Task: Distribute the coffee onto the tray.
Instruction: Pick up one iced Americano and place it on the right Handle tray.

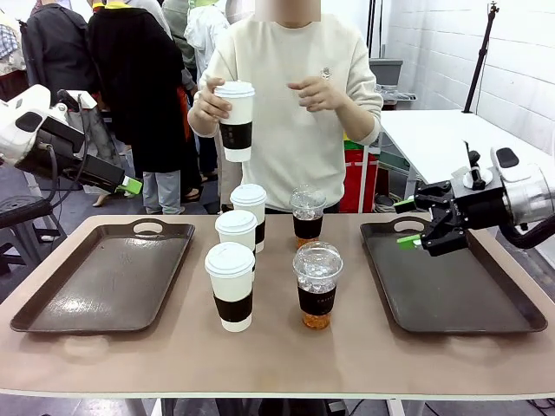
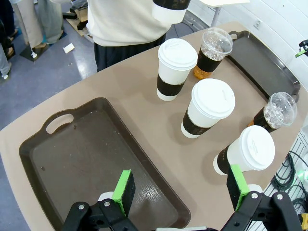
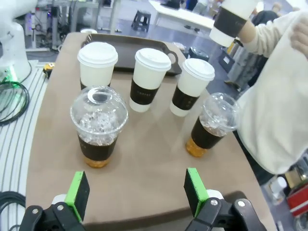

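- My left gripper hangs with its jaws spread wide and nothing between the green pads. In its wrist view the left tray lies below it.
- My right gripper is released too, holding nothing, and hovers over the inner far corner of the right tray.
- I count two trays. Both are dark brown and glossy, rectangular with rounded corners, a raised rim and a handle slot at the far end.
- Between them, on the smooth tan table, three paper cups stand upright in a row. They are white, matte and tapered, with flat white lids and dark brown sleeves.
- Beside that row, towards my right arm, stand two clear cups. They are plastic and dome-lidded, with ice over brown coffee and a dark band around each.
- A fourth paper cup of the same make is raised above the table in the person's hand.
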